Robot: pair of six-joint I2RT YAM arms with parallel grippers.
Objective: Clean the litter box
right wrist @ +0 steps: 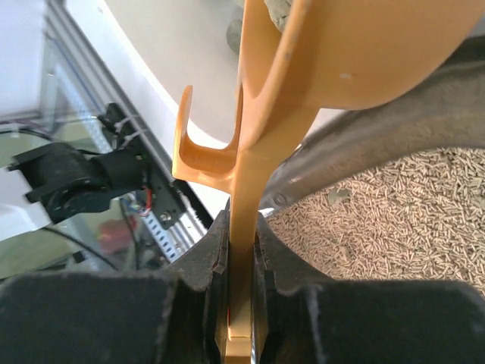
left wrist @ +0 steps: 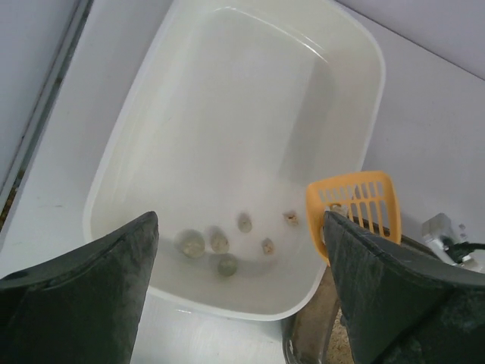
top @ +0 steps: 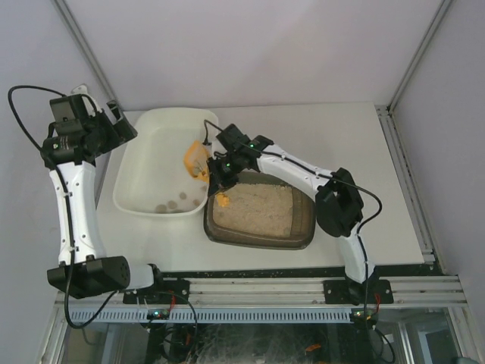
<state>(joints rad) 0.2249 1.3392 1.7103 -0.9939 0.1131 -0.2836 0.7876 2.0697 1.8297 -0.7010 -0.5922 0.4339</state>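
Above smooth white tub (left wrist: 227, 114) | slotted orange scoop (left wrist: 354, 199) | litter box (top: 261, 241): beige pellets

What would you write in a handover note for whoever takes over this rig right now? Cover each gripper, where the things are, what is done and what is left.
Left gripper: open, empty, hovering by the tub's left side, toward its far end.
Right gripper: shut on the scoop handle, with the scoop head over the tub's right edge.
Litter box: right of the tub, holding pale litter.
Done: several clumps lie in the tub.
Left: the scoop may hold a clump, so tip it out. Whether clumps remain in the litter cannot be told, so check it.
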